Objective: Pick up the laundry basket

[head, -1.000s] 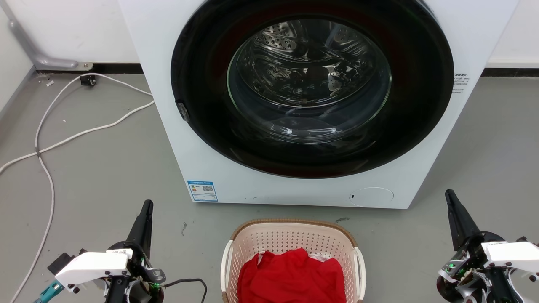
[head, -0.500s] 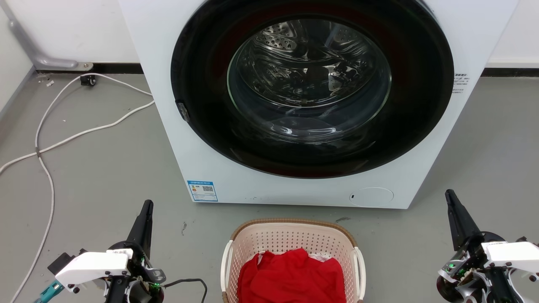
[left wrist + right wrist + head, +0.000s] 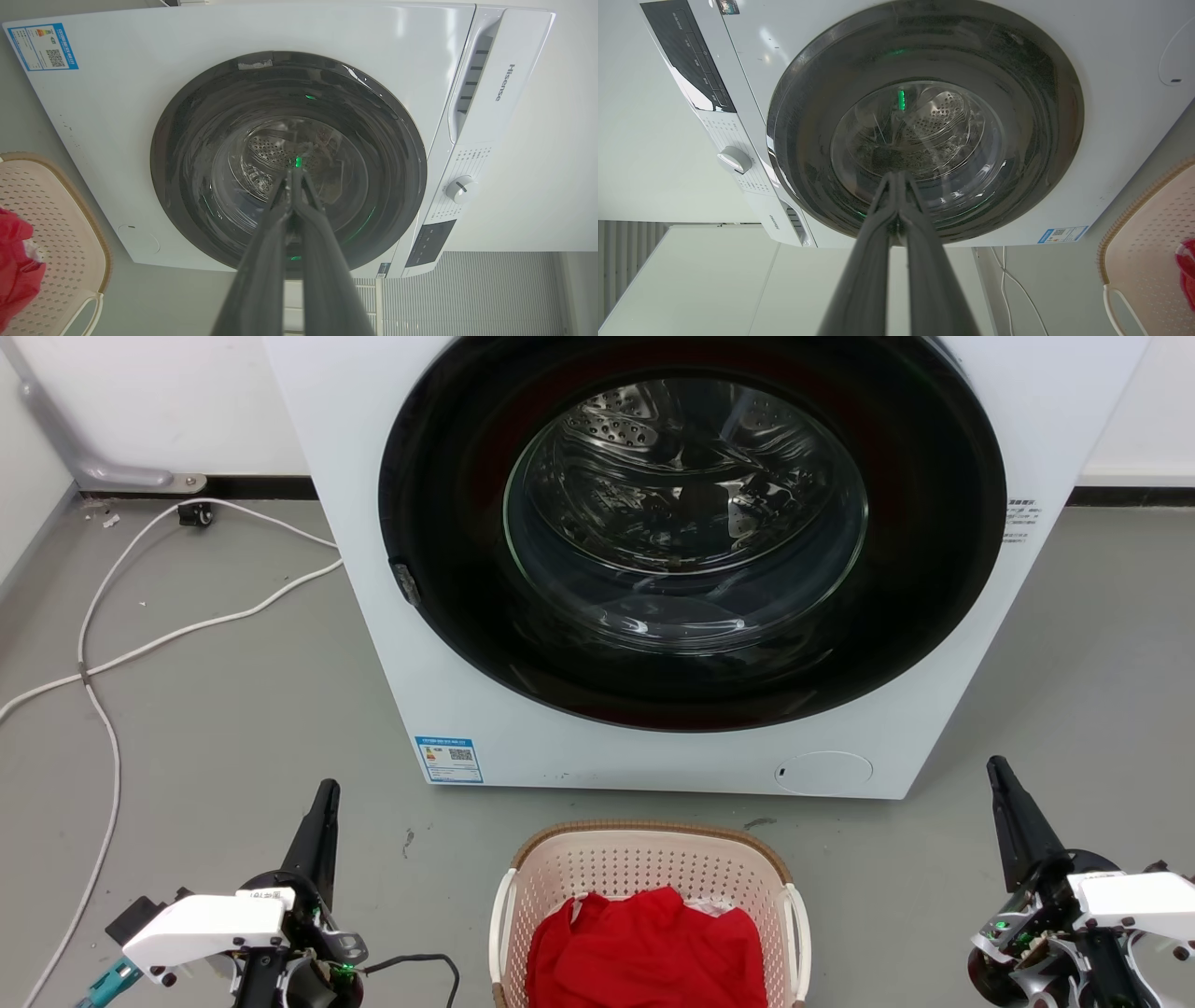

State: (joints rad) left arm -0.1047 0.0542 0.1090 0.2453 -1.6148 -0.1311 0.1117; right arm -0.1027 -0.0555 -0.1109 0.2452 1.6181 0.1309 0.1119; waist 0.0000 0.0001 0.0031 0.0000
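Grey, smooth floor [image 3: 233,709] stretches ahead of us to a white wall [image 3: 187,401] with a dark skirting strip, and white cabling [image 3: 103,644] loops across it on our left. One white washing machine [image 3: 373,569] stands in front of us, its round dark door facing us with the steel drum visible through it.

One laundry basket [image 3: 644,863] sits on the floor just before the machine, between our two arms and apart from both. It is pale pink-cream perforated plastic with a brown woven-look rim, and it has two white side handles, one on our left [image 3: 501,924] and one on our right [image 3: 798,924]. One red cloth [image 3: 644,952] lies bunched inside it.

We count two grippers. Our left gripper [image 3: 327,795] and our right gripper [image 3: 997,773] hang low on either side, each with its fingers pressed together and pinching nothing, pointing towards the machine.
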